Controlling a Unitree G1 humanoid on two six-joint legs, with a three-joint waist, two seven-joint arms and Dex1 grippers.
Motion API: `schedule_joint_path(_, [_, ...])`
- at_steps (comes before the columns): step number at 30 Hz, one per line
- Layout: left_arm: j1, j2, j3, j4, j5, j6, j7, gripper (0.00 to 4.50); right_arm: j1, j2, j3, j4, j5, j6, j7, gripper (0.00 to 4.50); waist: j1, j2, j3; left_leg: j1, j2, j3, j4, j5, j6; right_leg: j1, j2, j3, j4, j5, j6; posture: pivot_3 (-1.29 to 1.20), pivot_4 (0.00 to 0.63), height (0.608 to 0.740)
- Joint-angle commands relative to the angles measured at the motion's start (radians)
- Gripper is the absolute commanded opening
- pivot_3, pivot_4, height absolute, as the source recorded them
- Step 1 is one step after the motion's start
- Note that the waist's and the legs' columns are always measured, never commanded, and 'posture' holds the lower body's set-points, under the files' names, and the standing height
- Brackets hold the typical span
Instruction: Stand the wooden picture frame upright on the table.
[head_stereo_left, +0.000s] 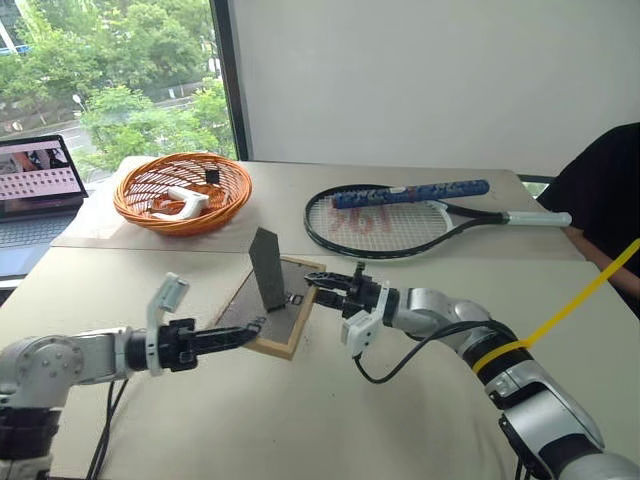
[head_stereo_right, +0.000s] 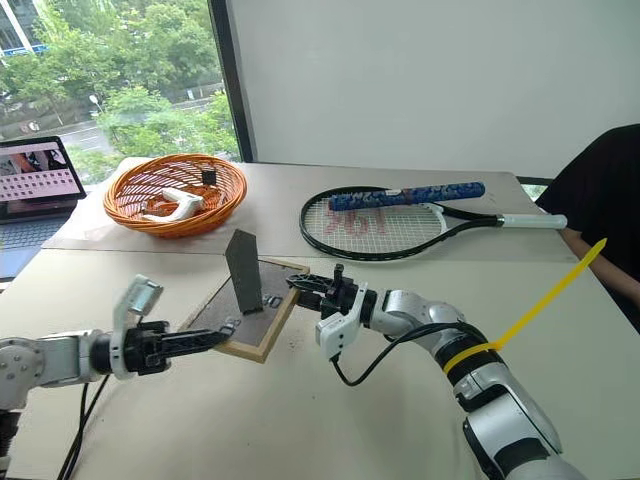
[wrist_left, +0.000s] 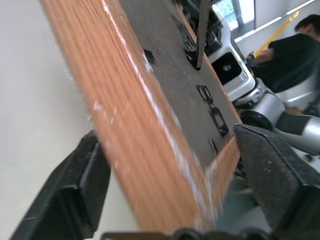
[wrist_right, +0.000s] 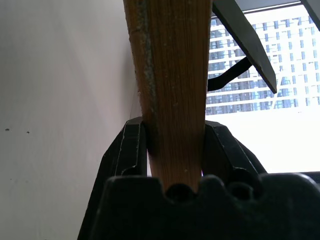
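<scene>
You are seeing the picture frame (head_stereo_left: 278, 310) held tilted, back up, stand raised, above the surface (head_stereo_left: 330, 420). Your right tool (head_stereo_left: 318, 289) is clamping its far edge; your left tool (head_stereo_left: 250, 331) is gaping wide around the near corner.

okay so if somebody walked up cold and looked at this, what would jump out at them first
Probably the wooden picture frame above the middle of the table, dark back up, its fold-out stand sticking up, with a gripper on either side. The right gripper is clamped on its far edge, while the left gripper has its fingers spread around the near corner. Behind them sit a tennis racket on the right and an orange wicker basket on the left.
</scene>
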Motion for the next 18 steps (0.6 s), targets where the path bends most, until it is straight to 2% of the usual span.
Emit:
schedule_joint_path(1, [0.042, 0.06, 0.113, 0.033, 0.033, -0.07, -0.133, 4.5, -0.051, -0.009, -0.089, 0.036, 0.198, 0.017, 0.068, 1.2, -0.001, 0.0, 0.0, 0.0, 0.0, 0.0, 0.0, 0.0, 0.0, 0.0, 0.0, 0.0, 0.0, 0.0, 0.0, 0.0, 0.15, 0.692])
schedule_joint_path(3, [0.064, 0.082, 0.173, 0.067, 0.042, -0.083, -0.156, 4.5, -0.051, 0.009, -0.119, 0.078, 0.418, 0.07, 0.239, 1.2, -0.003, 0.0, 0.0, 0.0, 0.0, 0.0, 0.0, 0.0, 0.0, 0.0, 0.0, 0.0, 0.0, 0.0, 0.0, 0.0, 0.15, 0.692])
schedule_joint_path(4, [0.071, 0.082, 0.195, 0.068, 0.049, -0.087, -0.14, 4.5, -0.04, 0.028, -0.143, 0.072, 0.57, 0.144, 0.371, 1.2, -0.003, 0.0, 0.001, 0.0, 0.0, 0.0, 0.0, 0.0, 0.001, 0.0, 0.0, -0.001, 0.0, 0.0, 0.0, 0.0, 0.15, 0.692])
schedule_joint_path(6, [0.084, 0.048, 0.232, 0.038, 0.074, -0.133, -0.091, 4.5, -0.01, 0.064, -0.196, 0.006, 0.866, 0.395, 0.653, 1.2, -0.002, 0.0, 0.001, 0.0, 0.0, 0.0, 0.0, 0.0, 0.001, 0.002, 0.0, -0.002, 0.0, 0.0, 0.0, 0.0, 0.15, 0.692])
schedule_joint_path(8, [0.115, -0.007, 0.261, -0.024, 0.127, -0.227, -0.055, 4.5, 0.009, 0.073, -0.239, -0.054, 1.051, 0.67, 0.842, 1.19, -0.001, 0.001, 0.001, 0.0, 0.0, -0.001, 0.001, 0.0, 0.001, 0.003, 0.0, -0.003, 0.0, 0.0, 0.0, 0.0, 0.15, 0.692])
schedule_joint_path(10, [0.145, -0.048, 0.266, -0.084, 0.16, -0.275, -0.022, 4.5, 0.013, 0.083, -0.296, -0.089, 1.196, 0.94, 0.909, 1.19, 0.001, 0.002, 0.002, 0.002, 0.001, -0.001, 0.001, 0.0, 0.001, 0.006, 0.0, -0.004, 0.0, 0.0, 0.0, 0.0, 0.15, 0.692])
schedule_joint_path(11, [0.154, -0.064, 0.266, -0.104, 0.154, -0.276, -0.013, 4.5, 0.015, 0.082, -0.308, -0.099, 1.222, 1.007, 0.929, 1.19, 0.002, 0.002, 0.002, 0.002, 0.001, -0.002, 0.001, 0.0, 0.001, 0.006, 0.0, -0.004, 0.0, 0.0, 0.0, 0.0, 0.15, 0.692])
schedule_joint_path(18, [0.176, -0.13, 0.242, -0.17, 0.165, -0.296, 0.049, 4.5, 0.055, 0.103, -0.338, -0.181, 1.304, 1.332, 0.993, 1.18, 0.001, 0.003, 0.003, 0.002, 0.001, -0.002, 0.0, 0.0, 0.002, 0.004, 0.0, -0.004, 0.0, 0.0, 0.0, 0.0, 0.15, 0.692])
